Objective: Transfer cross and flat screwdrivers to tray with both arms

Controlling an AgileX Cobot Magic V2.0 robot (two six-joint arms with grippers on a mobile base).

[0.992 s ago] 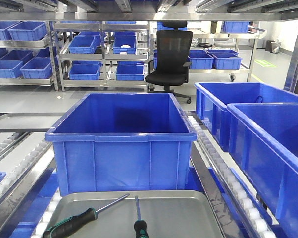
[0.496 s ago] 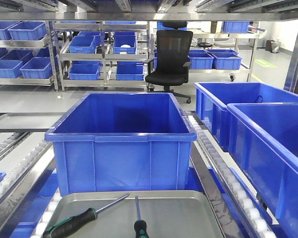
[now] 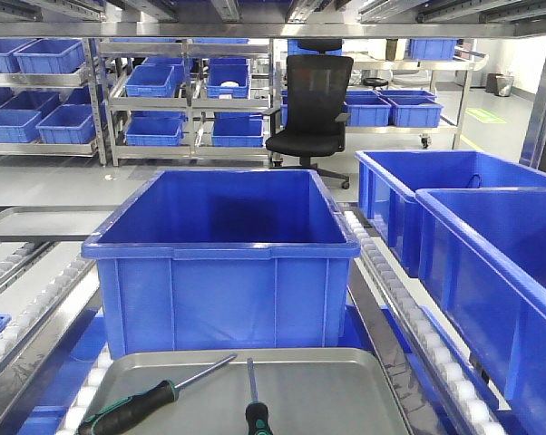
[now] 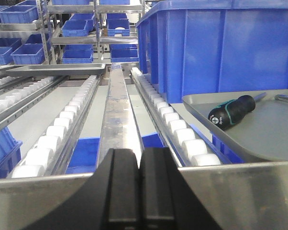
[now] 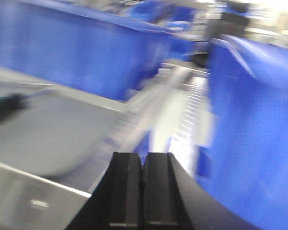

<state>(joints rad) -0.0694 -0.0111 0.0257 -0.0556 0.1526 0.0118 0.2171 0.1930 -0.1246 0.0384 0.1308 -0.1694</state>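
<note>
Two screwdrivers [image 3: 146,400] lying in grey tray [image 3: 346,399] already, handles near, shafts pointing toward big blue bin [image 3: 223,263] behind. Left fingers [image 4: 139,191] pressed together, empty, low beside tray. Right fingers [image 5: 143,189] likewise closed, empty; view blurred. Transfer seemingly done; probably only pulling arms clear remaining.

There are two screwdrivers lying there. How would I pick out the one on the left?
Find the big blue bin in the middle; right in front of it lies a grey metal tray. The left screwdriver lies slanted on it, shaft pointing up and right, whereas its neighbour lies nearly straight.
</note>
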